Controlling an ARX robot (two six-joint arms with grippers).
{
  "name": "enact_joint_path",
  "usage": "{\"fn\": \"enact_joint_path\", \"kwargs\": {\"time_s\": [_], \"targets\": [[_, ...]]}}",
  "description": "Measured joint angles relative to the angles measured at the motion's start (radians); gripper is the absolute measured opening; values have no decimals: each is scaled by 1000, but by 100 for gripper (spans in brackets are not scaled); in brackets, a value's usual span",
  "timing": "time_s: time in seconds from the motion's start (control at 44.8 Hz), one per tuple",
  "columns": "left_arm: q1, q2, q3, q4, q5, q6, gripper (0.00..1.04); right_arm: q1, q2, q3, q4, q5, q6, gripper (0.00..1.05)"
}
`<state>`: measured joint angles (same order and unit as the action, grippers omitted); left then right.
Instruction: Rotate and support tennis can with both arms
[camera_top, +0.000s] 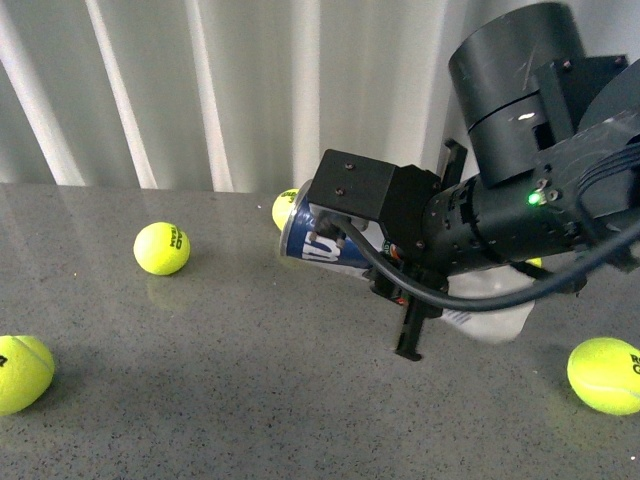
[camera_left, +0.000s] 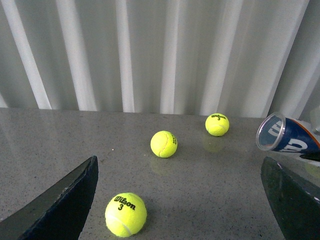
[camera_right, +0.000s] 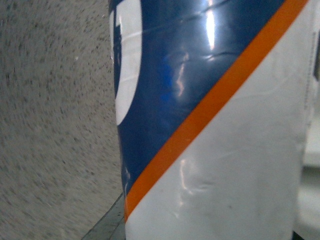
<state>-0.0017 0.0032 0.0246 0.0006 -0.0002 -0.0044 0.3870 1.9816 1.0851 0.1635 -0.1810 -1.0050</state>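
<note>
Plainly, the right gripper, thin black fingers at the end of a bulky black arm, is closed across the middle of the tennis can, a clear plastic tube with a navy-blue, white and orange label. One finger sticks up behind the tube and the other points down in front of it, so the can is pinched between them. The can lies slanted over the grey speckled tabletop, its open mouth toward the left and seemingly a little raised, its other end showing low beneath the arm; whether that end touches the table I cannot tell. A grip at mid-length suits turning, I judge, since the tube can pivot about the wrist without swinging heavily to either side. The right wrist view is filled by the label, which fits a clamp pressed right against it. The left gripper has its two dark fingers spread wide with table and a tennis ball in view between them. It looks toward the can's open mouth from well apart, probably a ready stance for coming in to prop the free end. Yellow-green tennis balls lie loose around, one just behind the can's mouth, where a sweeping end could knock it.
</note>
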Motion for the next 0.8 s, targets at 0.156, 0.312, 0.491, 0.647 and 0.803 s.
{"fn": "enact_joint_path", "kwargs": {"time_s": [0.156,0.312,0.491,0.647,0.803], "targets": [[0,0,0,0,0,0,98,-18,1,-4,-15,-68,-329,24],[0,0,0,0,0,0,98,-33,36,-4,-83,-161,-561,20],[0,0,0,0,0,0,98,-33,92,1,-94,-162,-611,18],[0,0,0,0,0,0,98,-26,140,13,-68,-161,-558,16],[0,0,0,0,0,0,98,-12,179,14,-7,-167,-469,15]]}}
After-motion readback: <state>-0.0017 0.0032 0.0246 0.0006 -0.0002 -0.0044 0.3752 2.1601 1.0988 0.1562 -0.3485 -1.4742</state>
